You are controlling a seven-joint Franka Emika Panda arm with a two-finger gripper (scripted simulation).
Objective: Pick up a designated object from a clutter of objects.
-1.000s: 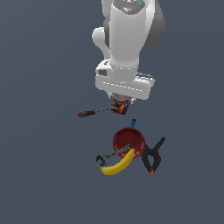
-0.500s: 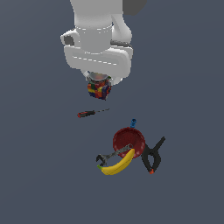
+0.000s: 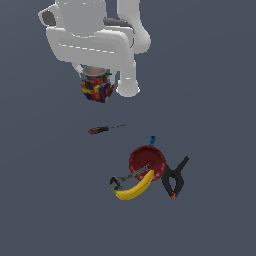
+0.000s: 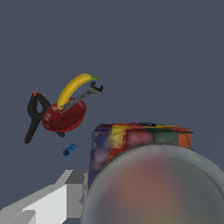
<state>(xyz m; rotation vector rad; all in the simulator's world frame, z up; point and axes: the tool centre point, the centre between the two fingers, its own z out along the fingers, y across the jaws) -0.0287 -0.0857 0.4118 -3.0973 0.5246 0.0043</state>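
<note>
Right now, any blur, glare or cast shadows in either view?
Wrist view: the multicoloured cube and a see-through round piece in front of it fill the near field, the round piece smeared and out of focus; the red bowl and banana beyond are sharp. Exterior view: flat, even light, no glare, no cast shadows under the clutter.

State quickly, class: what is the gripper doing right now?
Gripper: closed on the multicoloured cube, held above the surface.

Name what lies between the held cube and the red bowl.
In the exterior view, the red-handled screwdriver lies between the multicoloured cube and the red bowl; the small blue item sits by the bowl's rim.
</note>
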